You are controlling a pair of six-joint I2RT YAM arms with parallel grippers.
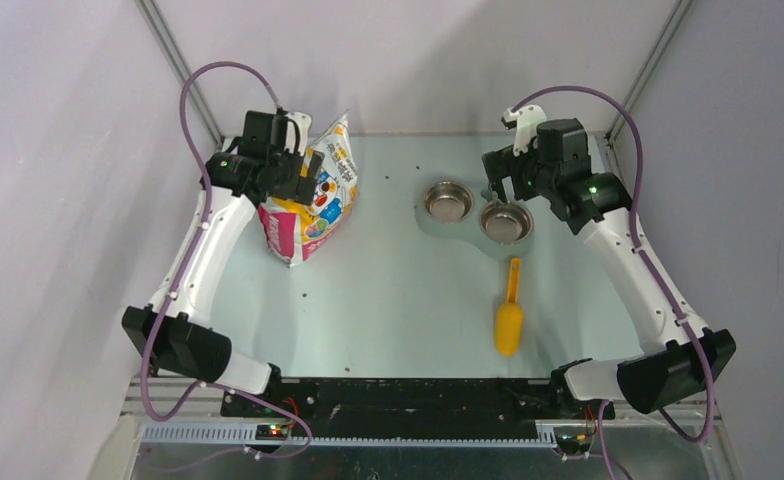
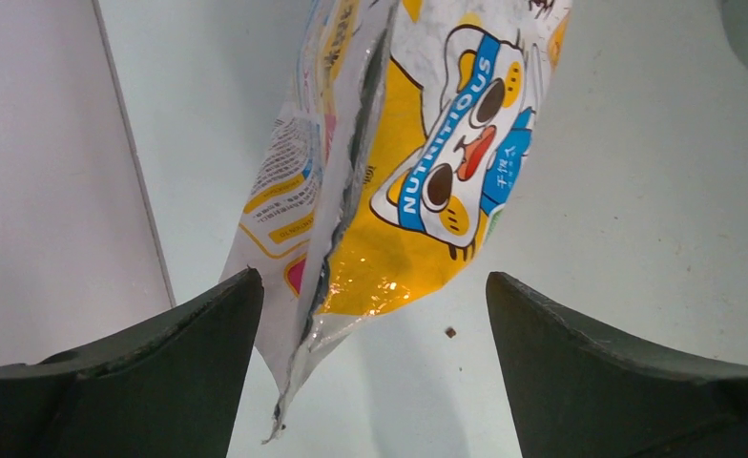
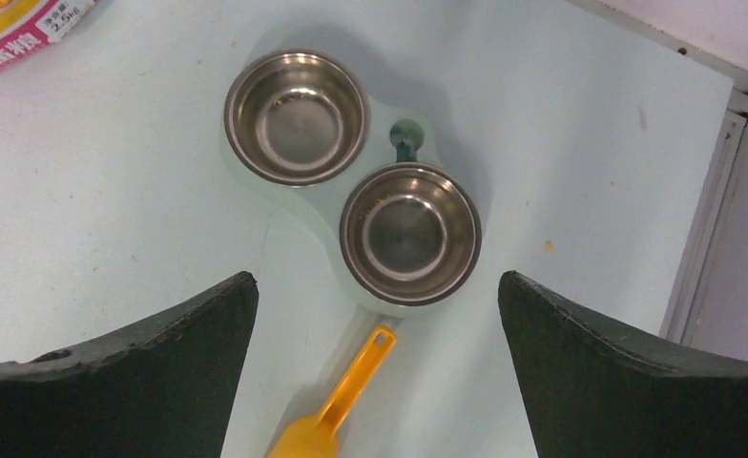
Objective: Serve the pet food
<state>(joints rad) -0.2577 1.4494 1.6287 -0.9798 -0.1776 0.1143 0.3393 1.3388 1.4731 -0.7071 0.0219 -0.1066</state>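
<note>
A printed bag [image 1: 313, 205] with a cartoon cat is seen standing at the far left of the tabletop [image 1: 398, 300], its top tilted to the right. The left gripper [image 1: 303, 175] is held just above and beside the bag's top. In the left wrist view its fingers [image 2: 198, 343] are spread wide; the bag's edge runs between them and is touched by neither. One small brown pellet of pet food [image 2: 449, 332] is seen lying loose on the tabletop just beside the bag's lower corner, and a few more dark specks are scattered over the tabletop. Whether more is kept in the bag cannot be told, since its inside is hidden.

Just right of the middle, two steel bowls [image 3: 297, 116] are set side by side in a pale green holder [image 3: 337, 196], their bare shiny bottoms showing. The right gripper [image 3: 376, 279] is held over them, spread wide, with nothing between its fingers. A yellow scoop [image 1: 509, 315] is laid flat nearer the arms, its handle tip just beside the holder's near edge.
</note>
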